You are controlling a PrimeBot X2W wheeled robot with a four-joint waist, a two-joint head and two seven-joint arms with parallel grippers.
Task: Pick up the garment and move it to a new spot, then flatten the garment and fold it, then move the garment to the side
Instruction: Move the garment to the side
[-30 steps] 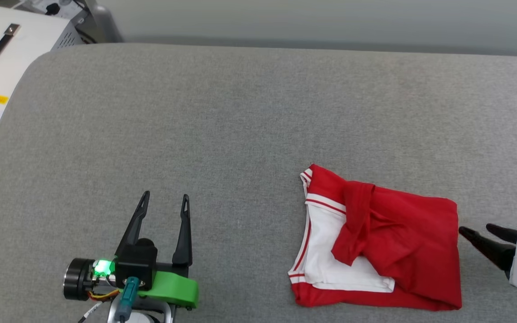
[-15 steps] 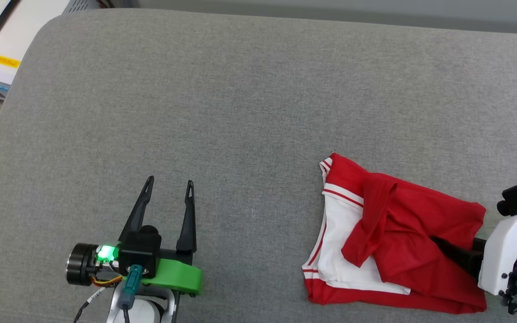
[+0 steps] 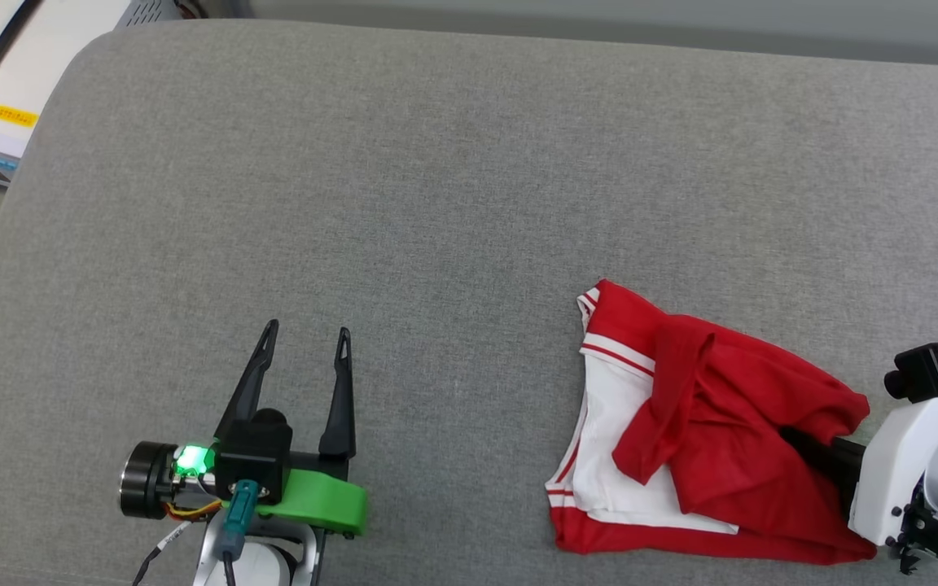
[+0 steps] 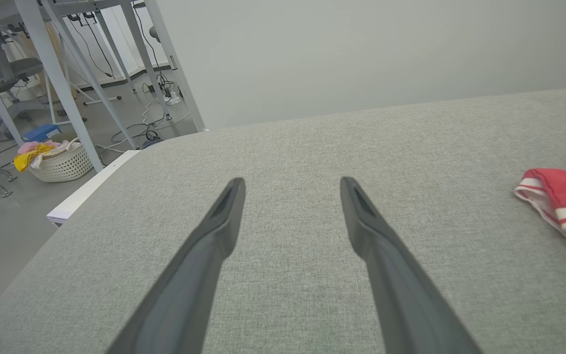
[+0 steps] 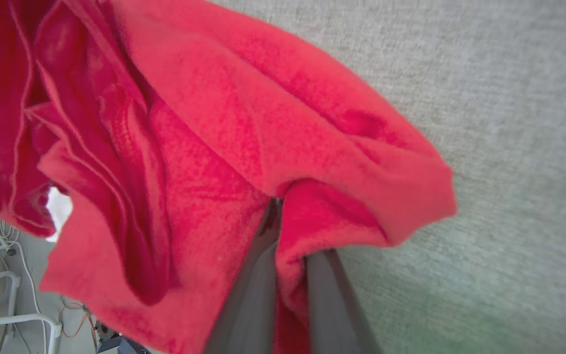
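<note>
Item: red basketball-style fabric T-shirt with white sleeves and striped trim [image 3: 729, 423], lying crumpled on the right, near side of the grey cloth-covered counter [image 3: 436, 203]. I am judging it light, limp, unbreakable and prone to sagging. My right jaws are pinching its bunched red right-hand edge, the best hold. The left jaws are standing spread, well apart from it.

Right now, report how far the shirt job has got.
Done: the right tool is shut on the right edge of the crumpled red and white short-sleeved shirt. In hand: the pick-up, with that edge pinched and the rest lying bunched on the grey fabric tabletop. The left tool hangs open, apart from the shirt. Left: moving it to a new spot, flattening, folding, setting it aside.
</note>
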